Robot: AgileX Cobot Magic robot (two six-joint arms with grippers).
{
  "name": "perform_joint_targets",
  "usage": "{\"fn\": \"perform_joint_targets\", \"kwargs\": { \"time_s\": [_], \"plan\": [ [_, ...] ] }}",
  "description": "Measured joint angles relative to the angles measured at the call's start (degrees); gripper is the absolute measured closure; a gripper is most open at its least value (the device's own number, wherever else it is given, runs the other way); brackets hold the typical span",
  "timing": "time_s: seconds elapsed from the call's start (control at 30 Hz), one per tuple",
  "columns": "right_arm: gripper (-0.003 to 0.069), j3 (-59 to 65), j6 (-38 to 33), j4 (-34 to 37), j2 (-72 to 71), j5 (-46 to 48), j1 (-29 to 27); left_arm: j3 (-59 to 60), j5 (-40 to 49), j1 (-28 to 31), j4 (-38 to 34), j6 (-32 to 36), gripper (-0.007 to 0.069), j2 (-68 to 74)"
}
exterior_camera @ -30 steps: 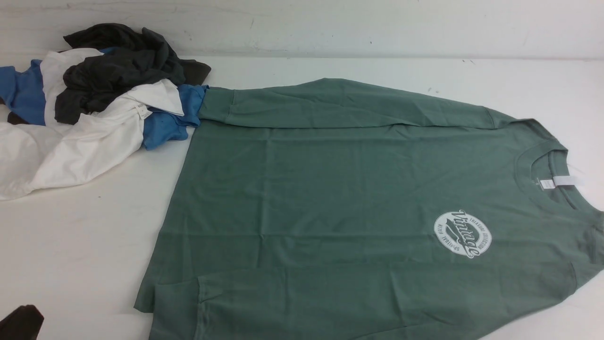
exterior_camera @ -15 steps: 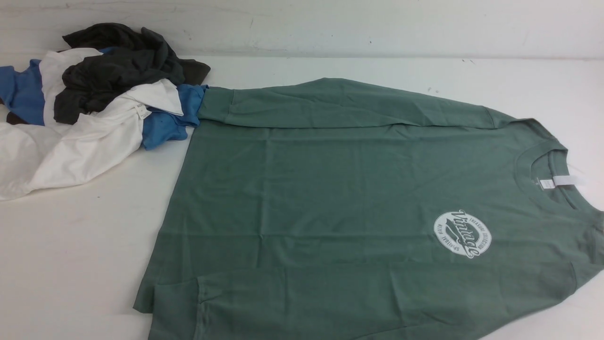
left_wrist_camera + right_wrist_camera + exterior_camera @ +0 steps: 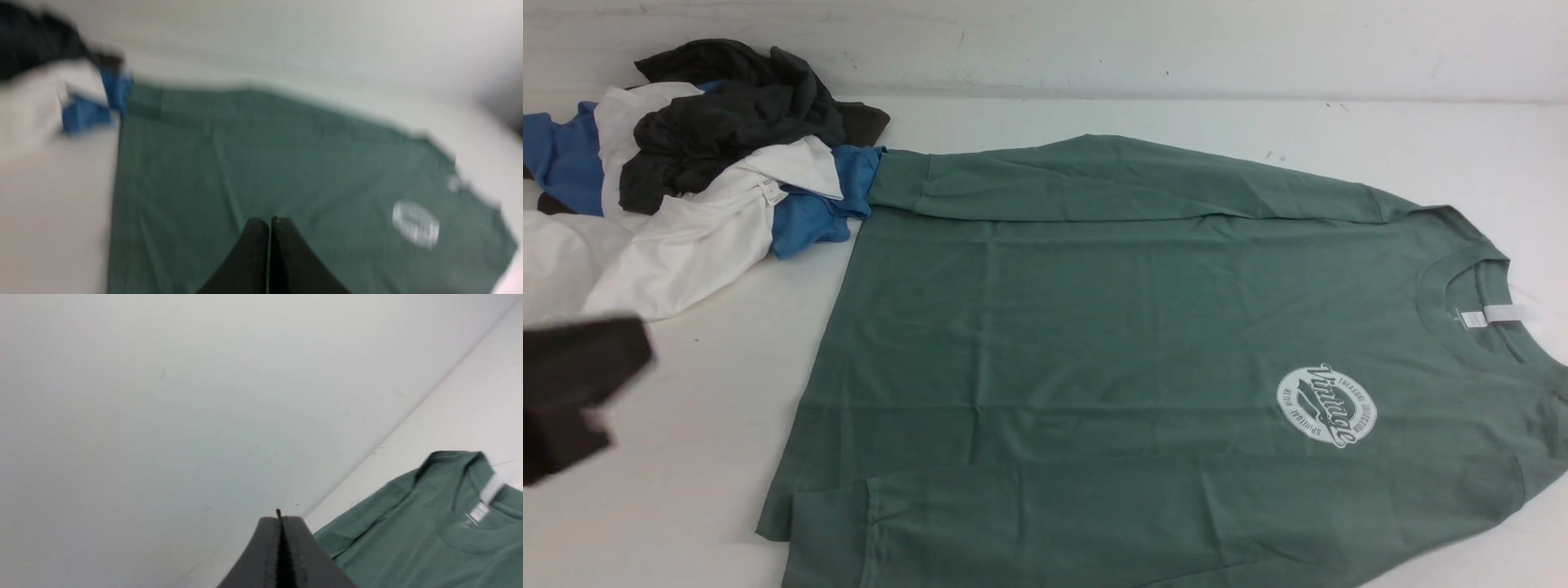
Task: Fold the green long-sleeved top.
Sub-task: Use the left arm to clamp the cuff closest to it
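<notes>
The green long-sleeved top [image 3: 1111, 327] lies flat and face up on the white table [image 3: 670, 457], neck to the right, hem to the left. Its round white logo [image 3: 1325, 405] and white neck tag [image 3: 1501, 314] show. One sleeve lies along the far edge, the other along the near edge. My left gripper [image 3: 596, 367] is a dark blur at the left edge, left of the top and apart from it. In the left wrist view the left gripper [image 3: 269, 222] is shut and empty above the top [image 3: 265, 163]. My right gripper [image 3: 279, 518] is shut and empty, raised towards the wall, with the top's collar [image 3: 457, 522] beside it.
A pile of clothes sits at the back left: a dark grey garment [image 3: 727, 122], a white one [image 3: 686, 245] and a blue one [image 3: 817, 204]. The blue one touches the cuff of the top's far sleeve [image 3: 890, 175]. A white wall [image 3: 1094, 41] bounds the table at the back.
My left gripper has come into the front view at the left edge, higher and larger than the dark corner seen a second ago. The top and the pile lie as before.
</notes>
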Motion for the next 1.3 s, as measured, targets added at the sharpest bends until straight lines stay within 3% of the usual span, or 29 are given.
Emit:
{"fn": "perform_joint_targets", "kwargs": {
  "time_s": [0.07, 0.1, 0.13, 0.27, 0.33, 0.47, 0.57, 0.77, 0.87, 1.07, 1.17, 1.3],
  "plan": [
    [0.0673, -9.9, -6.2, -3.0, 3.8, 11.3, 0.0, -1.0, 9.2, 0.0, 2.2, 0.6, 0.0628, 13.2],
    [0.0673, -10.6, -6.7, -3.2, 3.8, 11.3, 0.0, -1.0, 9.2, 0.0, 2.2, 0.6, 0.0628, 13.2],
    [0.0673, -16.9, -10.6, -4.6, 8.9, 19.1, 0.0, -1.1, 11.6, -0.2, 3.0, 1.9, 0.0628, 21.1],
    [0.0673, -31.4, -18.1, -7.5, 21.8, 33.7, 0.2, -1.3, 11.3, -4.1, 6.3, 2.8, 0.0628, 35.0],
    [0.0673, -35.6, -19.1, -8.4, 25.0, 38.1, 0.4, -1.3, 10.7, -5.6, 7.5, 2.1, 0.0628, 37.7],
    [0.0673, -47.1, -21.0, -9.8, 39.5, 55.9, 0.9, -1.5, 7.1, -11.3, 10.6, -2.4, 0.0628, 45.6],
    [0.0673, -49.2, -22.8, -10.3, 46.3, 61.8, 1.0, -1.8, 4.3, -12.5, 11.8, -3.1, 0.0628, 45.9],
    [0.0671, -49.5, -23.5, -17.1, 56.9, 63.2, 2.1, -6.0, 4.0, -12.5, 18.3, -7.7, 0.0628, 45.9],
    [0.0671, -49.5, -23.4, -21.5, 61.1, 63.2, 5.9, -8.7, 4.2, -12.5, 22.8, -11.9, 0.0628, 47.2],
    [0.0670, -49.5, -21.8, -22.2, 65.3, 63.1, 16.3, -11.1, 2.4, -12.5, 27.1, -15.0, 0.0624, 51.4],
    [0.0670, -49.5, -19.9, -23.5, 66.3, 62.9, 21.4, -11.4, 1.4, -12.5, 28.2, -15.3, 0.0601, 54.1],
    [0.0670, -49.5, -18.0, -24.8, 66.4, 61.5, 25.3, -11.4, -0.9, -12.5, 28.7, -16.0, 0.0495, 57.1]
  ]
}}
